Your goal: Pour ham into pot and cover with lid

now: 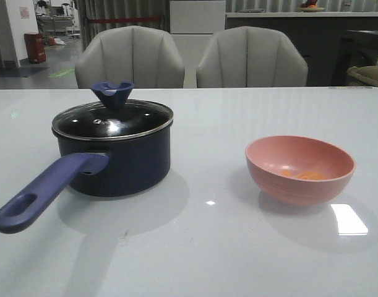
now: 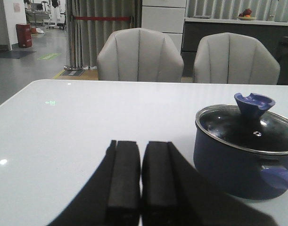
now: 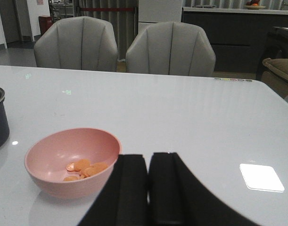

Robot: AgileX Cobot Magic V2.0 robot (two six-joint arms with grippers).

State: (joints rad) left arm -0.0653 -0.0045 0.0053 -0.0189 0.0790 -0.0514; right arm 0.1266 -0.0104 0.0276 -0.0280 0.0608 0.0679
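The dark navy pot (image 1: 124, 164) stands left of centre on the table, its long purple-blue handle (image 1: 43, 193) pointing toward the front left. The glass lid (image 1: 112, 119) with its purple-blue knob (image 1: 112, 94) sits on the pot. The pot also shows in the left wrist view (image 2: 238, 162) with the lid (image 2: 250, 127) on it. Several orange-yellow ham pieces (image 3: 85, 168) lie in the pink bowl (image 3: 70, 162), which stands at the right in the front view (image 1: 300, 170). My left gripper (image 2: 141, 146) is shut and empty, beside the pot. My right gripper (image 3: 148, 157) is shut and empty, beside the bowl. Neither gripper shows in the front view.
The white glossy table (image 1: 207, 247) reaches back to two grey chairs (image 1: 130, 59) (image 1: 252, 59). A bright light reflection (image 1: 349, 219) lies on the table near the bowl.
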